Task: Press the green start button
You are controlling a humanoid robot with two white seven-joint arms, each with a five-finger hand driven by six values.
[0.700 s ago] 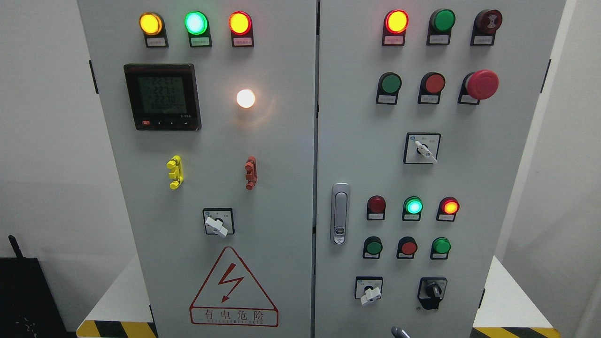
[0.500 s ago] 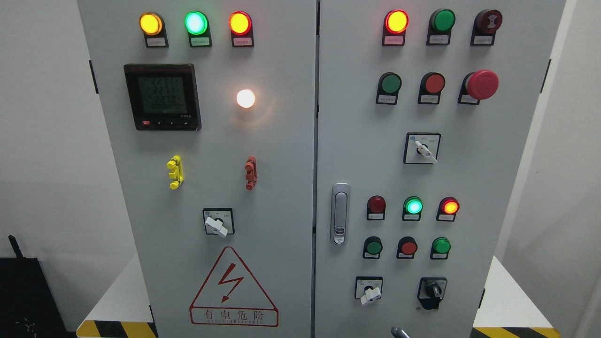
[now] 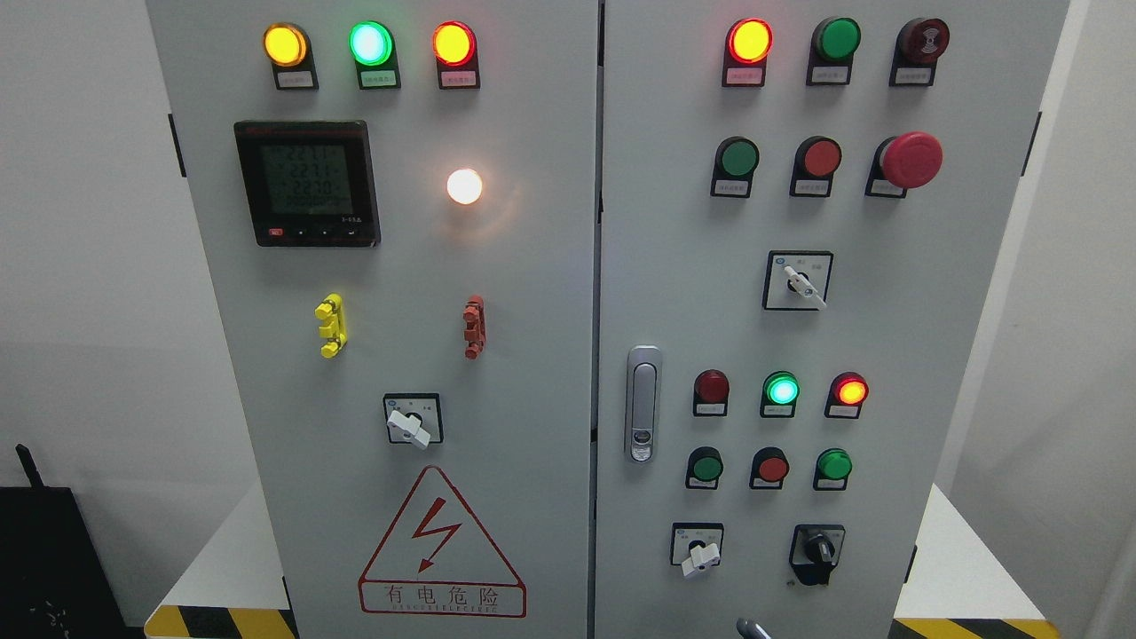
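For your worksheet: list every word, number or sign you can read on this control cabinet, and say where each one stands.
"有电危险": under the lightning bolt in the red warning triangle, left door.
Digits on the meter display: three rows beginning "22"; the rest too blurred.
Line under the Chinese warning: too small.
Small label plates under lamps and buttons: unreadable.
Selector switch plate marks: too small.

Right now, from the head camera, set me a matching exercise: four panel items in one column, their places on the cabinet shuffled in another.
Items:
1. digital meter
2. red mushroom button
3. warning triangle
4. door handle

Places:
A. right door, upper right
B. left door, bottom
C. left door, upper left
D. right door, left edge at mid height

Pairs: 1-C, 2-A, 3-B, 4-D
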